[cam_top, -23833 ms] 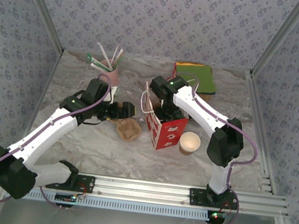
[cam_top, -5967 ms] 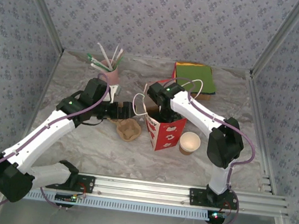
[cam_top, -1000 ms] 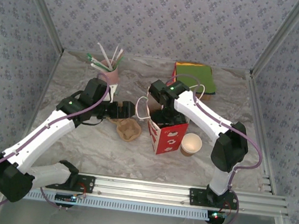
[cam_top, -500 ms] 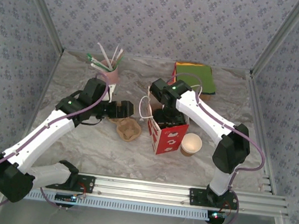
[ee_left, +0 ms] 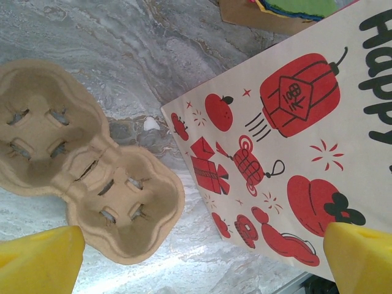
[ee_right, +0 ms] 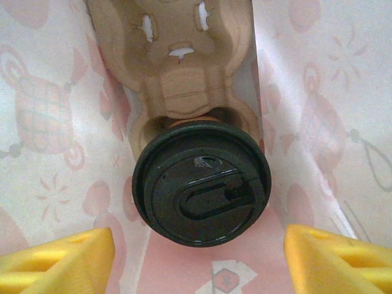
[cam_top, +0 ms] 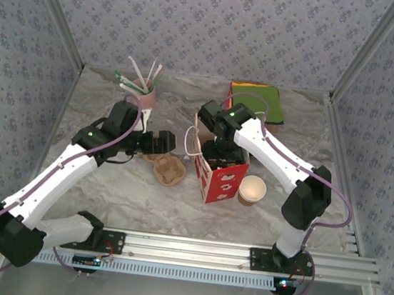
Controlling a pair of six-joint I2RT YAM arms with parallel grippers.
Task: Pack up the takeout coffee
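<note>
I log: takeout coffee (ee_right: 202,184) seated in carrier (ee_right: 177,61) inside bag (ee_right: 49,122); right pincer (ee_right: 199,260) spread either side, clear; left pincer (ee_left: 199,260) spread

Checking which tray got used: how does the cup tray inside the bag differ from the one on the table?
The tray in the bag holds the lidded coffee in one well; the tray on the table has both wells empty. The tray in the bag sits between the walls of the bag; the tray on the table lies on the marble table beside it. Both are tan moulded pulp with two wells.
</note>
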